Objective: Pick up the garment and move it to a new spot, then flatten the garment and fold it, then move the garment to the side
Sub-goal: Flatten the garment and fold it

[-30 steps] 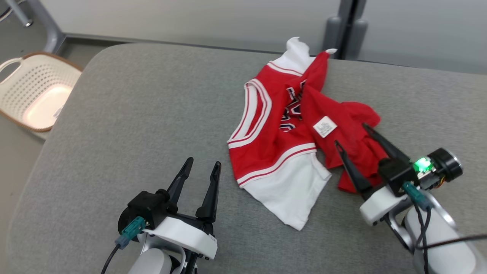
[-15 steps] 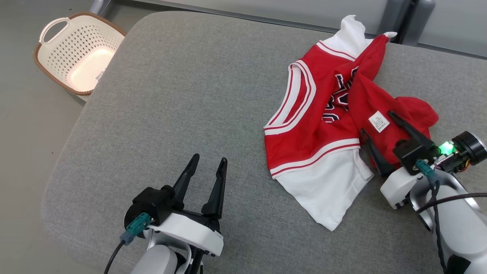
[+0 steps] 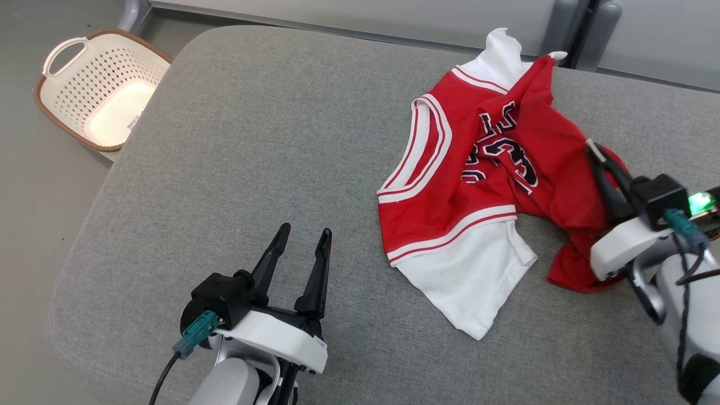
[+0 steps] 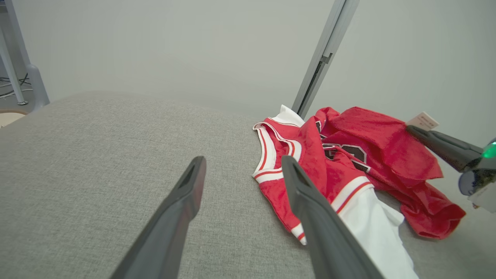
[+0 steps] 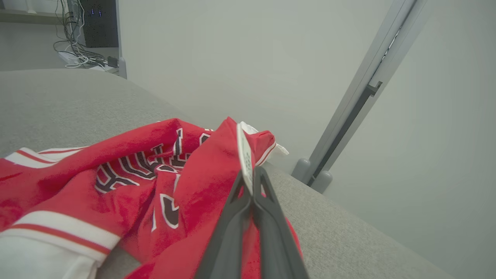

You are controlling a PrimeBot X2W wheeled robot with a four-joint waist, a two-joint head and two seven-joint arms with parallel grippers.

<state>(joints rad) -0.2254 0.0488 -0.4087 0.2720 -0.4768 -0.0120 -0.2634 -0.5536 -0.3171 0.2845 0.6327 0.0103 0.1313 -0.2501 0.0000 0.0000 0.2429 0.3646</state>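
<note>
garment (image 3: 444,191): soft, light, limp; likely bunches when lifted. right gripper (image 3: 597,157) clamped on a red fold; left gripper (image 3: 304,230) spread wide, empty. shoulders look the better hold.

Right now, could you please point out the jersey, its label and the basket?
jersey (image 3: 422,219), head view, red front panel
label (image 5: 245,157), right wrist view, white face
basket (image 3: 79,79), head view, perforated wall

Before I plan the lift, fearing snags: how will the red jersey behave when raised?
Probably floppy: the jersey lies in crumpled folds, so it should hang limp from the right gripper, whose jaws pinch one fold. Likely light: thin cloth. It may drag on the grey surface.
</note>
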